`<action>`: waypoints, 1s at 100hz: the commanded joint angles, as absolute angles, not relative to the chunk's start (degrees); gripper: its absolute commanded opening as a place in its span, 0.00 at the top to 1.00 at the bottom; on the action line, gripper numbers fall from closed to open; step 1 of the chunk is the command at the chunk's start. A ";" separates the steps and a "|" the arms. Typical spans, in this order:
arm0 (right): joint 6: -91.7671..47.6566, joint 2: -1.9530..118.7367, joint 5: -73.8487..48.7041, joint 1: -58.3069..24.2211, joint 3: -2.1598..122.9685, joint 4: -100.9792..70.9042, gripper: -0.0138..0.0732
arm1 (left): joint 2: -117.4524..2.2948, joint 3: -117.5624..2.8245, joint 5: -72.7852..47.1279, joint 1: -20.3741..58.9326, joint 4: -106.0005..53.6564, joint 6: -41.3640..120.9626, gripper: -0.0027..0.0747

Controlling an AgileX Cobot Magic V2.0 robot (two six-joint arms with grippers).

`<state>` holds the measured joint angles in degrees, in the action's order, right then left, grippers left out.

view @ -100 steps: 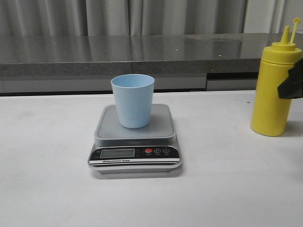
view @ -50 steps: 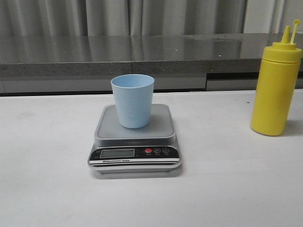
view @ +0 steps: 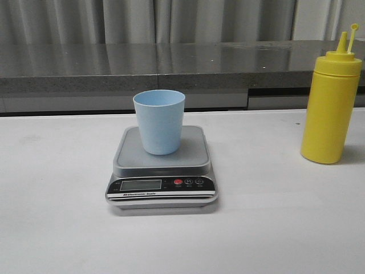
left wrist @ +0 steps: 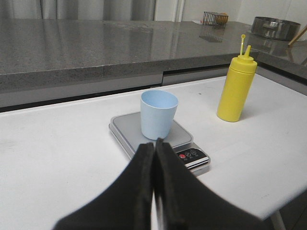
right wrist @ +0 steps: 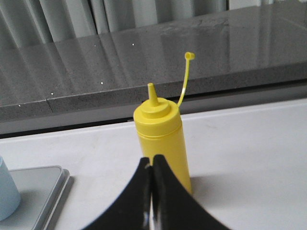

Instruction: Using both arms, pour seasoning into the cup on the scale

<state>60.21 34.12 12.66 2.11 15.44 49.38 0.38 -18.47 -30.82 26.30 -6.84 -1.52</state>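
The pale blue cup (view: 159, 121) stands upright on the grey platform of the scale (view: 162, 165) at the table's middle; both show in the left wrist view, cup (left wrist: 158, 114) and scale (left wrist: 189, 153). The yellow seasoning bottle (view: 330, 106) stands upright at the right, its nozzle cap hanging open on a strap. It also shows in the right wrist view (right wrist: 162, 139). My left gripper (left wrist: 154, 143) is shut and empty, short of the scale. My right gripper (right wrist: 151, 162) is shut and empty, just short of the bottle. Neither gripper shows in the front view.
A grey stone counter (view: 171, 65) runs behind the white table (view: 274, 228). A wire basket (left wrist: 214, 18) and a metal bowl (left wrist: 276, 27) sit on the counter far right. The table's right edge lies close beyond the bottle (left wrist: 288, 191).
Earlier a black gripper part overlapped the bottle at the front view's right edge. It has withdrawn out of that view. The bottle, cup and scale have not moved.
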 commanded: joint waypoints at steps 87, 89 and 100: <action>58.59 15.89 15.46 2.22 13.57 54.59 0.92 | 1.17 -19.89 -26.41 26.20 -7.60 -1.82 0.99; 57.74 15.29 15.12 2.22 13.36 53.00 0.92 | 1.17 -19.89 -26.41 26.20 -7.60 -1.82 0.99; 46.16 13.18 13.75 2.17 11.81 41.04 0.92 | 1.17 -19.89 -26.41 26.20 -7.60 -1.82 0.99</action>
<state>54.93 14.18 12.20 2.11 11.20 50.29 0.38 -18.47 -30.82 26.30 -6.84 -1.52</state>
